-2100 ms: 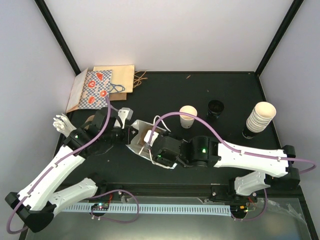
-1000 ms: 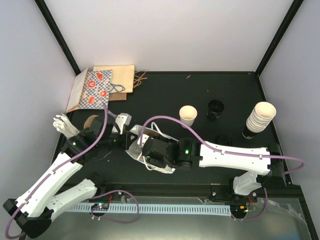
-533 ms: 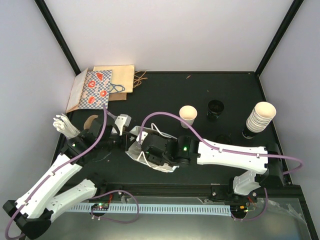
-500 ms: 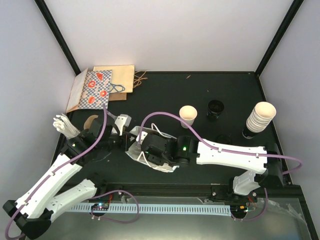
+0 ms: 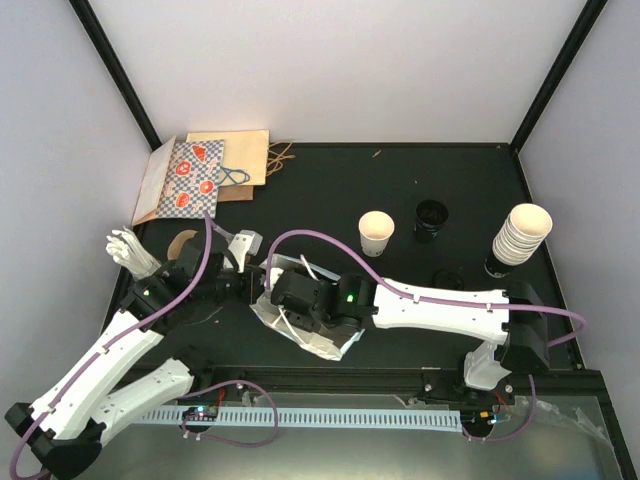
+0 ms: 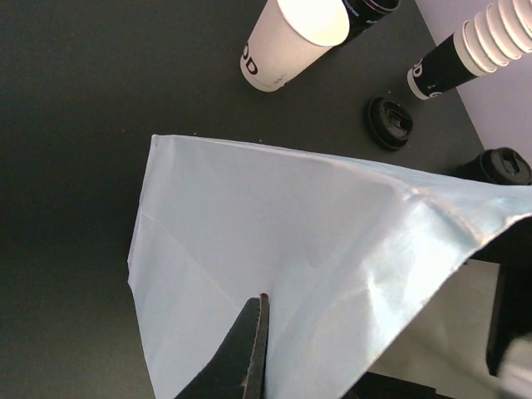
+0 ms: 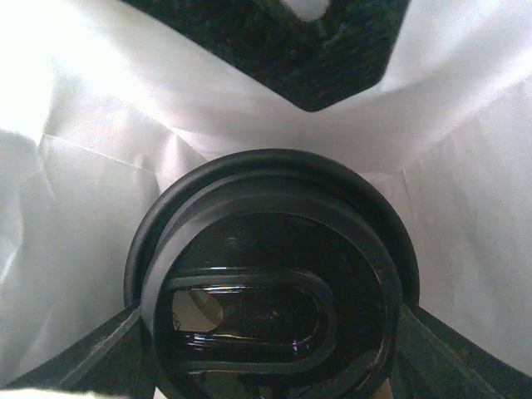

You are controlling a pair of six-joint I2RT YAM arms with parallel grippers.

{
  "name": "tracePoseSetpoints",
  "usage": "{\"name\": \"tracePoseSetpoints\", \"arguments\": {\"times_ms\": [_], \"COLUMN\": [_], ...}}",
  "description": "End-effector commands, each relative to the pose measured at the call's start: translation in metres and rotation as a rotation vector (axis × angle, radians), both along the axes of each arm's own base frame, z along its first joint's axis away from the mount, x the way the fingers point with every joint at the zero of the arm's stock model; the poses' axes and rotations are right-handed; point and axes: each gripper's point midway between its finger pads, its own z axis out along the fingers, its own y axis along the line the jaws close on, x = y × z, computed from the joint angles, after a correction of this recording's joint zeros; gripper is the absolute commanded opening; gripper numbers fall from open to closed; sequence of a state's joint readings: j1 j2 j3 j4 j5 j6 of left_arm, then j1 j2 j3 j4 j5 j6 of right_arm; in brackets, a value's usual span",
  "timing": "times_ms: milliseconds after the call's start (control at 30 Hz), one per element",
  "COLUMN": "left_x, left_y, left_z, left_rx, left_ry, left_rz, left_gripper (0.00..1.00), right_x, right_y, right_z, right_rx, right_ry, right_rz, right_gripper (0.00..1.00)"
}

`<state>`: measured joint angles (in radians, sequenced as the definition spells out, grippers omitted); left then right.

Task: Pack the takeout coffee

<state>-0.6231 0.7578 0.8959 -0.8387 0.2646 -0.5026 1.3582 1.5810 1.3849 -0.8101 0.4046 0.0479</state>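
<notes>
Right now I'm pinching the edge of the blue bag [image 6: 274, 241] with the left gripper [image 6: 252, 341], its fingers pressing together on the paper. I'm reaching the right gripper [image 7: 270, 357] inside that bag, its fingers clamping either side of a lidded cup [image 7: 270, 249].

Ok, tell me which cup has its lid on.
The cup held by the right gripper inside the light blue bag; a black lid covers it. The lone cup and the stacked cups stand uncovered.
</notes>
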Motion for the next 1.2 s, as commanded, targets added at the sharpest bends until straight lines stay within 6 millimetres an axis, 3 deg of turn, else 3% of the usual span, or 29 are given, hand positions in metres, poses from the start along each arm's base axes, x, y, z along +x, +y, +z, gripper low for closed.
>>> {"name": "tracePoseSetpoints", "arguments": {"times_ms": [0, 467, 767, 1167], "left_x": [-0.006, -0.013, -0.01, -0.017], "left_y": [-0.005, -0.003, -0.001, 0.002], "left_z": [0.007, -0.001, -0.005, -0.006], "left_rx": [-0.046, -0.057, -0.042, -0.046], "left_ry": [0.004, 0.045, 0.053, 0.058], "left_rz": [-0.018, -0.011, 0.01, 0.005], "left_gripper": [0.02, 0.02, 0.01, 0.01], "right_x": [0.008, 0.015, 0.012, 0.011], "right_y": [0.006, -0.006, -0.014, -0.01], "right_z": [0.0, -0.023, -0.013, -0.028], "right_rx": [-0.004, -0.091, -0.036, -0.052], "right_ry": [-0.027, -0.02, -0.018, -0.003], "right_rz": [-0.006, -0.059, -0.068, -0.069], "right_gripper": [0.45, 0.44, 0.44, 0.44]}}
